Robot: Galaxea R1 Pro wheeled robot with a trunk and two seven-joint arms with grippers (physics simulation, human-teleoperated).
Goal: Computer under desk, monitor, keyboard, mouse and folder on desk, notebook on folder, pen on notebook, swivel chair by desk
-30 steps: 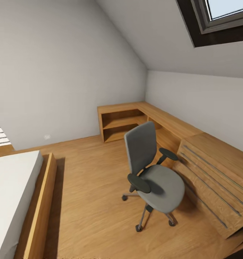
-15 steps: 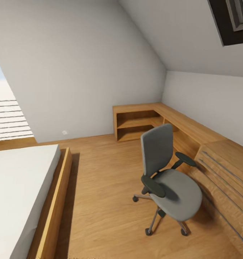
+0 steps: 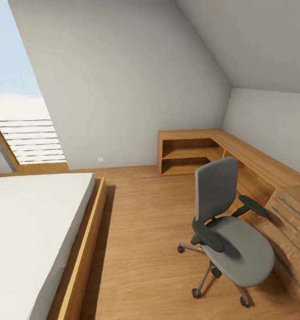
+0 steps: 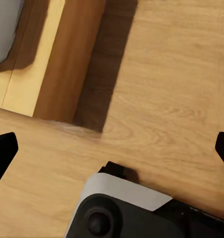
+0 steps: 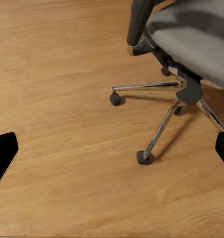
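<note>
Our view swings left; swivel chair (image 3: 227,222) seat bare, both grippers' fingers (image 5: 3,153) spread empty for travel.

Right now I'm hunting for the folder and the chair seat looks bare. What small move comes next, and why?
Probably keep turning the view: the chair seat is bare grey, both pincers hang open over the floor, and no folder lies by the bed.

No readable text, labels, brands or numbers anywhere. The swivel chair (image 3: 230,222), the bed (image 3: 30,231), the wooden shelf unit (image 3: 190,153) and the floor (image 3: 141,249) carry no markings; small wall outlet (image 3: 100,159) too tiny to read.
</note>
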